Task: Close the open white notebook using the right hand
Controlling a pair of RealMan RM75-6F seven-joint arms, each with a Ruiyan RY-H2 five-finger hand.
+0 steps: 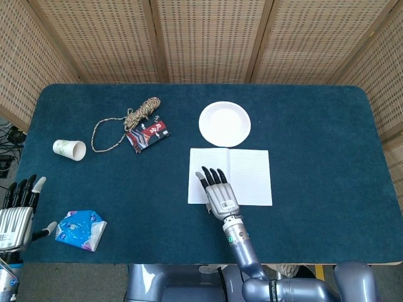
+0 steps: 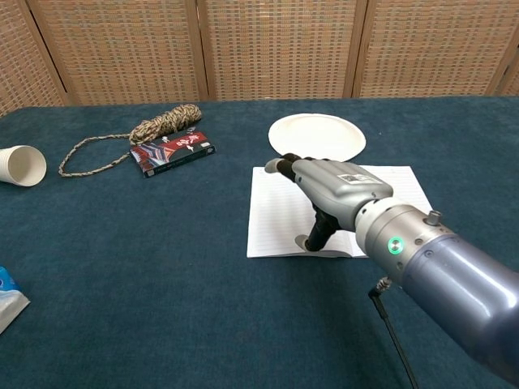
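A dark teal cloth covers the table [image 1: 315, 126], and woven wicker screens [image 1: 208, 38] close it in at the back and on both sides. The white notebook [image 1: 249, 176] lies open and flat a little right of the table's middle, just in front of a white paper plate [image 1: 225, 123]. The right hand [image 1: 216, 192] is over the notebook's left page, fingers extended and slightly spread toward the plate, holding nothing. The head view alone shows the left hand [image 1: 19, 211] at the table's near left corner, its fingers upright and apart with nothing in them, just beside a crumpled blue and white packet [image 1: 80, 229]; in the chest view only a corner of that packet [image 2: 8, 296] appears at the left edge, and the left hand is out of frame. The chest view in turn shows the right hand [image 2: 324, 194] from the side, its thumb pointing down to the lower part of the left page near the spine, though whether it touches the paper cannot be told. On the left half of the table, well apart from the notebook, lie a coiled rope [image 1: 135, 119], a small red and black booklet [image 1: 148, 135] touching the rope, and a paper cup [image 1: 69, 149] on its side. In the chest view the forearm [image 2: 438, 275] hides part of the right page.
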